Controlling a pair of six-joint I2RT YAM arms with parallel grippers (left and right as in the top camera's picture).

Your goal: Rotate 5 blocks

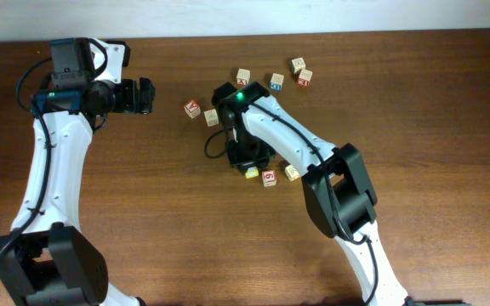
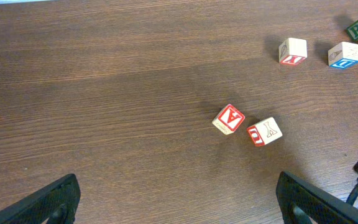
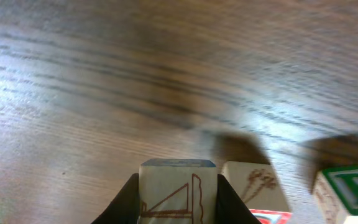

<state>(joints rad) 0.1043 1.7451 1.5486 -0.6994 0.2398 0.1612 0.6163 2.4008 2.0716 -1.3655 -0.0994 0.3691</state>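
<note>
While the right gripper (image 3: 178, 208) is closed narrowly on the line-drawing block (image 3: 178, 183), one of its fingers (image 3: 123, 208) flush against each side face, we judge the step in hand to be the turn itself. That block sits at the bottom centre of the right wrist frame, resting on or just above the table (image 3: 104, 74); we cannot tell which.

Our main concern is the red-marked neighbour (image 3: 253, 186), just beside the finger toward the lower right, with the green-lettered block (image 3: 347, 190) a little further that way. If we twist flat on the wood, that finger would likely sweep into the neighbour and shove it. So we would lift the block only slightly, rotate the wrist about the vertical, keep the clamp firm so that the cube does not slip, then set it down flat before releasing.

Our left gripper (image 2: 176, 199) is spread fully wide and holds nothing, hovering at the upper left of the overhead frame, well apart from the red-lettered block (image 2: 229, 118) and its red-edged partner (image 2: 265, 131) waiting mid-frame in its own view.
</note>
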